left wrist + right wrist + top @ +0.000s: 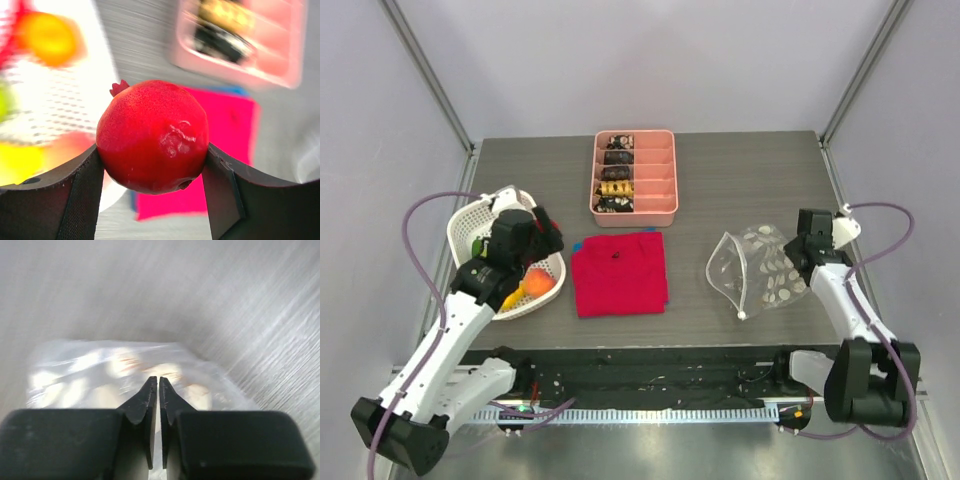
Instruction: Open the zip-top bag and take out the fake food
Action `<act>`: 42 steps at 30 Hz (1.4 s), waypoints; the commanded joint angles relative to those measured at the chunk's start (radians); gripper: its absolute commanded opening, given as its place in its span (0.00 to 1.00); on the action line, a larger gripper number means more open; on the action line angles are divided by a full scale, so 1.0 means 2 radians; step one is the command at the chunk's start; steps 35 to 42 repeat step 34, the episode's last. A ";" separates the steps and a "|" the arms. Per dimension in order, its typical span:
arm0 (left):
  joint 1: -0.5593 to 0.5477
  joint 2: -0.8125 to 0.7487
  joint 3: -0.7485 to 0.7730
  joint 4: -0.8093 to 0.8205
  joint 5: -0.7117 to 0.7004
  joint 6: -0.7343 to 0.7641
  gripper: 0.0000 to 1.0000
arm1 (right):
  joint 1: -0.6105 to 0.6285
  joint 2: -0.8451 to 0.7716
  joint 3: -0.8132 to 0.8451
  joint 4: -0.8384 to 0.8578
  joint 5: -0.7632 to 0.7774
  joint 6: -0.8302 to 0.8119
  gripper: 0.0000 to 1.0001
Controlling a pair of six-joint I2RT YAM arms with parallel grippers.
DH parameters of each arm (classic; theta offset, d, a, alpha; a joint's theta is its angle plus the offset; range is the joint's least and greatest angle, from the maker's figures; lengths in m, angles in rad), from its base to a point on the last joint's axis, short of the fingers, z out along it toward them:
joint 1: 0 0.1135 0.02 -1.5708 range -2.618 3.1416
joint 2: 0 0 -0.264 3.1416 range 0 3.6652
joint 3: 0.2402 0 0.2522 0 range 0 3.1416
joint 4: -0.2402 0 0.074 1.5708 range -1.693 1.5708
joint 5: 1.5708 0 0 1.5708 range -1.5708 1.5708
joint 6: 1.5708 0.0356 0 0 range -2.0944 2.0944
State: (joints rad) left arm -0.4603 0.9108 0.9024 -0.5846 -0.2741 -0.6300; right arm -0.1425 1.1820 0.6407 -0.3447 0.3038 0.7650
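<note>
My left gripper [155, 165] is shut on a glossy red fake fruit [152, 135] with a small crown, one finger on each side of it. In the top view it holds this fruit [550, 241] over the right rim of the white lattice basket [470, 215]. More fake food lies in the basket: an orange-peach piece [538, 283], a yellow one [515, 295] and a green one [477, 245]. The zip-top bag [760, 270] lies on the table at the right, its mouth gaping leftward and its white slider [743, 315] at the near end. My right gripper [158, 382] is shut, its tips at the bag's [100, 375] right edge with nothing seen between them.
A red cloth [620, 272] lies flat in the middle of the table, between basket and bag. A pink divided tray [660, 170] with dark and gold pieces stands behind it. Frame posts rise at the back corners.
</note>
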 commanded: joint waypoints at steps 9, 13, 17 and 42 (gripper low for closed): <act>0.176 0.080 -0.044 -0.015 -0.029 -0.095 0.78 | 0.175 -0.051 0.198 -0.137 0.076 -0.164 0.46; 0.176 0.052 -0.055 -0.023 -0.042 -0.108 1.00 | 0.226 -0.085 0.191 -0.138 0.000 -0.188 0.72; 0.176 0.022 -0.051 -0.048 -0.045 -0.113 1.00 | 0.247 -0.114 0.185 -0.144 -0.081 -0.195 0.92; 0.081 -0.081 0.030 0.166 0.366 -0.102 1.00 | 0.248 -0.216 0.213 -0.196 -0.145 -0.185 1.00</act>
